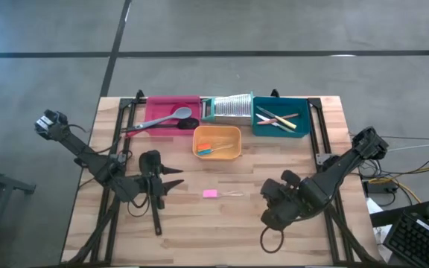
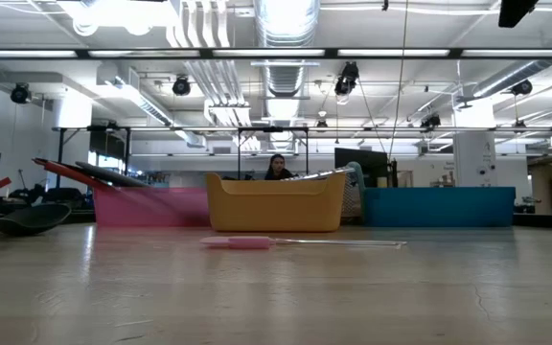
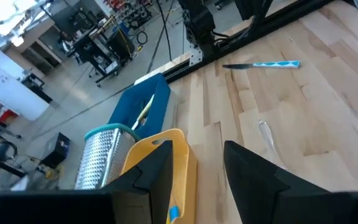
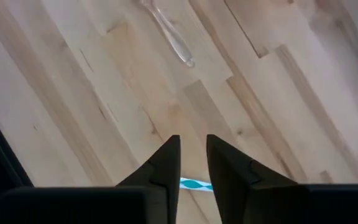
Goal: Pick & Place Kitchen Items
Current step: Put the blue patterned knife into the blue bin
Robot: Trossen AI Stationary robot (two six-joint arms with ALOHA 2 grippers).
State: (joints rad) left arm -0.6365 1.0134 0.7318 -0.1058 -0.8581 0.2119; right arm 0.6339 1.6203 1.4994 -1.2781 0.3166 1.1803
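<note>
The right tool hangs well above the worktop, fingers slightly spread and pinching nothing, with a blue-handled knife beneath its tips. A good pick likely means straddling the handle squarely before closing. The left tool, spread and empty, waits beside the yellow tray.

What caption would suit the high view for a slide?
Both grippers, left and right, hover over the wooden table, a pink-headed utensil lying loose between them.
</note>
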